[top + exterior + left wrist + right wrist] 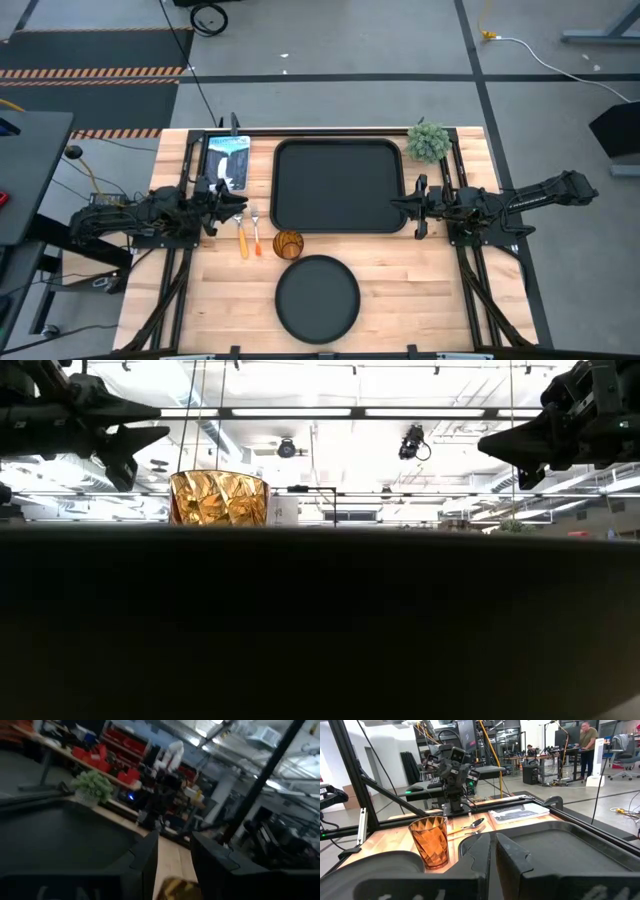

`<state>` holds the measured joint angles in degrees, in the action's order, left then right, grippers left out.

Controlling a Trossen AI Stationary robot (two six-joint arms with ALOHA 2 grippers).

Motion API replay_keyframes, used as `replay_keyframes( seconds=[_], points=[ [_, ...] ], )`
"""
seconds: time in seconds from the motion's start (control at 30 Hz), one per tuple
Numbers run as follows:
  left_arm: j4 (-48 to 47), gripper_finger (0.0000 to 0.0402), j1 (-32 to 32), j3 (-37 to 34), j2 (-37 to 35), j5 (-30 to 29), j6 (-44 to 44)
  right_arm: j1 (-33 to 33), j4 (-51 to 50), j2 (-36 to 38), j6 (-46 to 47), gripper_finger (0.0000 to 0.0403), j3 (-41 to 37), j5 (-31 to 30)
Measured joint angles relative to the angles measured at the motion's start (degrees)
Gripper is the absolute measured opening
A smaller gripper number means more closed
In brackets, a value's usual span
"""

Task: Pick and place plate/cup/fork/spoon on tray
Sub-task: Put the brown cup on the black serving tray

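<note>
table [400,280] of pale wood, seen from above. tray [340,186] lies flat in the far middle, nothing on it. plate [317,297] sits on the wood at the near edge, just clear of the tray's near rim. cup [288,244] stands upright between the two, close off the tray's near-left corner and just beside the plate's far-left rim, apparently not touching either.

spoon [242,236] and fork [256,233] lie side by side on the wood left of the cup, handles toward the near edge, heads toward the far edge. spoon is the outer one, fork nearer the cup. they lie close, contact between them not resolvable from above.

left gripper [232,203] hangs just off the tray's left rim, over the heads of the spoon and fork. its wrist view shows the two dark fingers [145,862] with a wide gap between them, nothing in the gap; amber of the cup shows beyond them, blurred.

right gripper [412,208] is over the tray's right rim, pointing left across the tray. its fingers [475,855] stand almost together with a thin gap, holding nothing. past them the cup [430,841] stands on the wood, with the spoon [470,825] and the left arm farther off.

small potted plant [428,141] at the tray's far-right corner. a flat printed card [228,160] lies left of the tray's far-left corner. low view: cup [218,498] above a dark rim, both grippers raised off the surface.
</note>
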<state>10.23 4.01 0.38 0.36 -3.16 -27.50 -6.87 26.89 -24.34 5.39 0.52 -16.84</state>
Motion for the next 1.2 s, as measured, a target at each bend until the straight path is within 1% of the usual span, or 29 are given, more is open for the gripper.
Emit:
replay_keyframes(
  seconds=[0.03, 0.13, 0.23, 0.37, 0.5, 0.57, 0.63, 0.8, 0.93, 1.1, 1.2],
  points=[
    [0.5, 0.0121, 0.0, 0.0, 0.0, -1.0, 1.2, 0.0, 0.0, 0.0, 0.0, 0.0034, 0.0, 0.0],
    [0.7, 0.0121, -0.3, 0.0, 1.1, -1.3, 4.9, 0.0, 0.0, 0.0, 0.0, 0.0034, 0.0, 0.0],
    [3.0, 0.0121, -1.2, 0.0, 3.8, -0.6, 4.5, 0.0, 0.0, 0.0, 0.0, 0.0034, 0.0, 0.0],
    [7.6, 0.0121, -4.1, 0.0, 9.4, 3.8, 2.6, 0.0, 0.0, 0.0, 0.0, 0.0034, 0.0, 0.0],
    [13.5, 0.0121, -8.0, 0.0, 16.6, 4.3, 0.8, 0.0, 0.0, 0.0, 0.0, 0.0034, 0.0, 0.0],
    [13.7, 0.0121, -9.9, 0.4, 20.1, 4.2, 1.5, 0.0, 0.0, 0.0, 0.0, 0.0034, 0.0, 0.0],
    [13.4, 0.0121, -11.5, 1.3, 23.5, 3.0, 2.4, 0.0, 0.0, 0.0, 0.0, 0.0034, 0.0, 0.0],
    [13.5, 0.0121, -15.2, 4.0, 31.4, -3.5, 1.0, 0.0, 0.0, 0.0, 0.0, 0.0034, 0.0, 0.0],
    [13.6, 0.0121, -17.5, 6.8, 36.2, -7.0, 1.0, 0.0, 0.0, 0.0, 0.0, 0.0034, 0.0, 0.0],
    [13.3, 0.0121, -18.5, 10.8, 41.4, -8.3, 2.4, 0.0, 0.0, 0.0, 0.0, 0.0034, 0.0, 0.0],
    [9.0, 0.0121, -18.5, 14.0, 44.1, -8.6, 2.7, 0.0, 0.0, 0.0, 0.0, 0.0034, 0.0, 0.0]
  ],
)
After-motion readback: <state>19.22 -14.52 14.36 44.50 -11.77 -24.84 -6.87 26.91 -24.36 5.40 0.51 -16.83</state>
